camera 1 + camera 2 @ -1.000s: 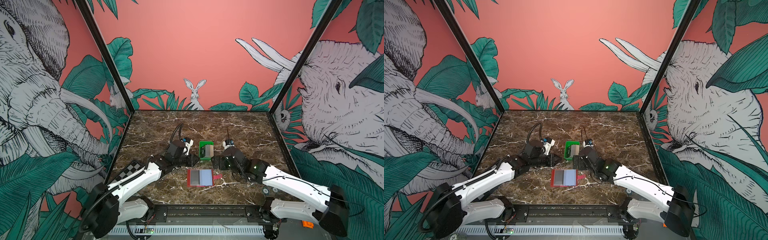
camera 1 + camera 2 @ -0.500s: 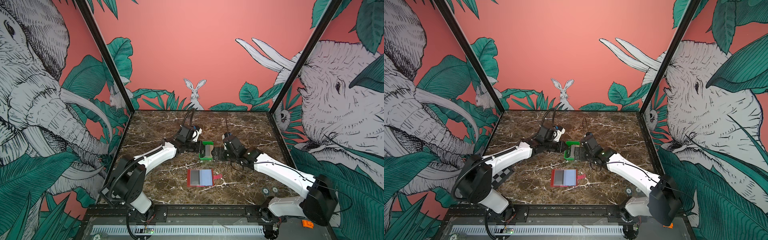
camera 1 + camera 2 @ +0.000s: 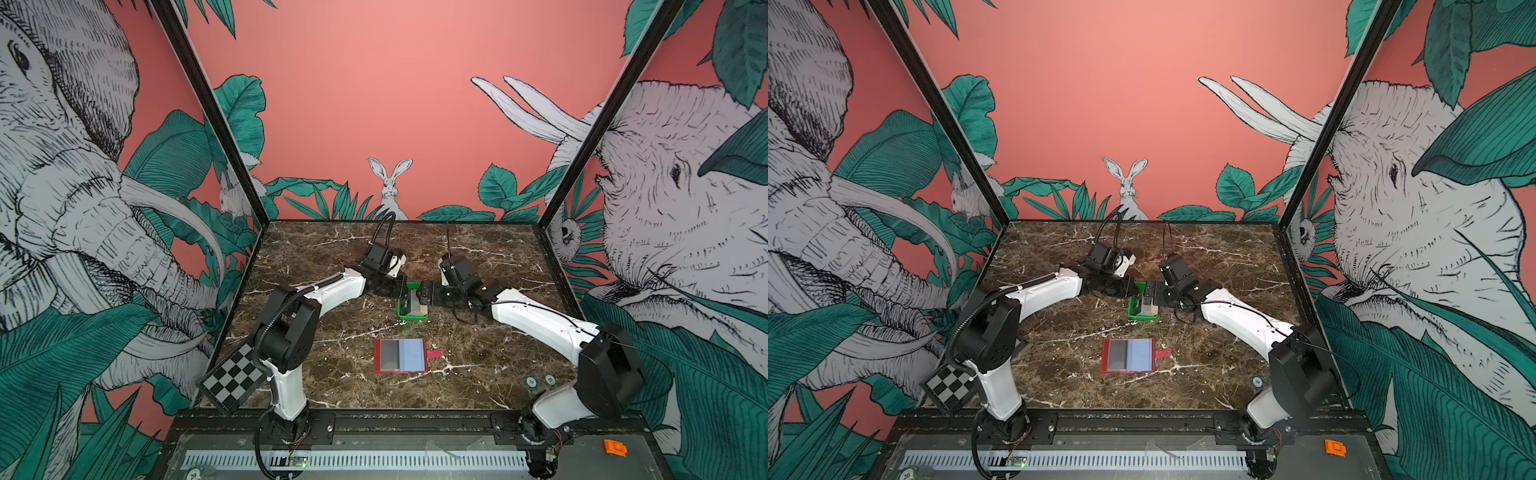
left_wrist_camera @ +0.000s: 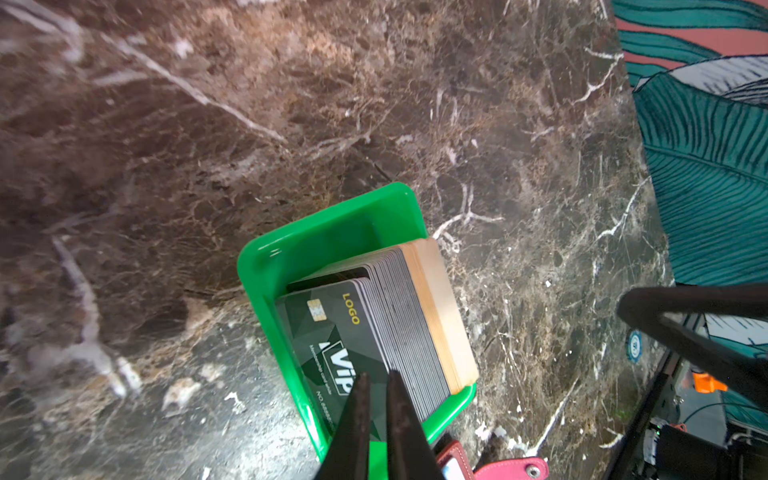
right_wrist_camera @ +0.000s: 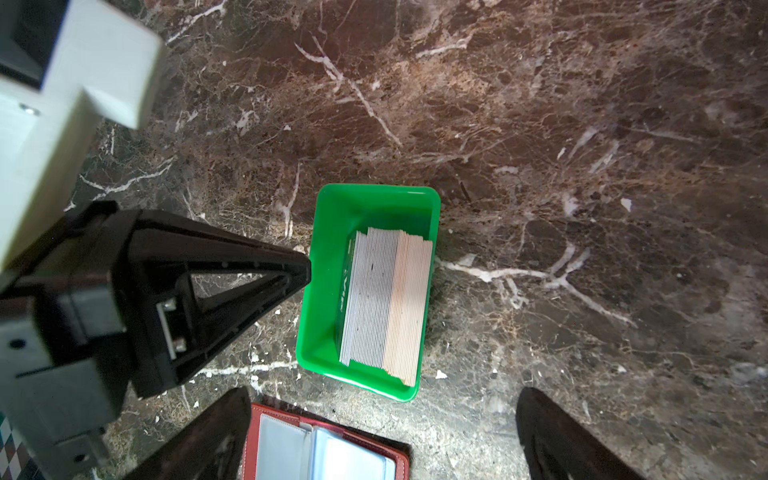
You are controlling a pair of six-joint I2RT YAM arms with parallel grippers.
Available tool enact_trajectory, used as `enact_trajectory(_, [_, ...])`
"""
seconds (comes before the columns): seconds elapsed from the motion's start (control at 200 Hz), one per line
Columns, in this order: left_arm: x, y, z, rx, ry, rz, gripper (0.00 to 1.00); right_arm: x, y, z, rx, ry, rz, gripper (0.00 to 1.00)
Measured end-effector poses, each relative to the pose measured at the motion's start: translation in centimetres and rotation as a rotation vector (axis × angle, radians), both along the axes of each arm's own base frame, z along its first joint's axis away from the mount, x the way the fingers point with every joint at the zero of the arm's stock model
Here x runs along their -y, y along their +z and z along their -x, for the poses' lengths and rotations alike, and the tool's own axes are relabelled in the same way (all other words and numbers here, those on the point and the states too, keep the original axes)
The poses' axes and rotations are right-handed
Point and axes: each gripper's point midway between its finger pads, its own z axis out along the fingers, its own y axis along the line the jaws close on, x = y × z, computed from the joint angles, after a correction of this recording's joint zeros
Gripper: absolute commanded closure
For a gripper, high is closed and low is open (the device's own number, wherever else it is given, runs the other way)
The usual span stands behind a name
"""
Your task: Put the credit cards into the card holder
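Observation:
The credit cards stand on edge as a stack in a green tray at mid-table. The front one is black with "VIP"; the rear ones are beige. My left gripper hovers at the tray's left rim, shut to a thin slit, with nothing seen held. My right gripper stands wide open at the tray's right side. The card holder lies open and flat nearer the front.
The tray rests on the brown marble table. The holder's snap tab points right. A checkerboard plate hangs at the left arm's base. Two round stickers lie front right. Painted walls enclose three sides.
Both arms have reached farther back, and both grippers have closed in on the tray from either side. The left jaws have narrowed to a slit. The right jaws stay wide.

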Motion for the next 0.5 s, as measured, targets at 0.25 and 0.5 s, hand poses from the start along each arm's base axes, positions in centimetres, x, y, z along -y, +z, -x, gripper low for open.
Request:
enact_trajectory(0.25, [-0.1, -1.1, -0.2, -0.02, 0.008, -0.001, 0.89, -0.9, -2.1, -1.2, -0.039, 0.0, 0.02, 0.02])
enact_trajectory(0.5, [-0.3, -1.1, -0.4, -0.026, 0.024, 0.001, 0.89, -1.3, -4.3, -1.2, -0.087, 0.01, 0.036, 0.02])
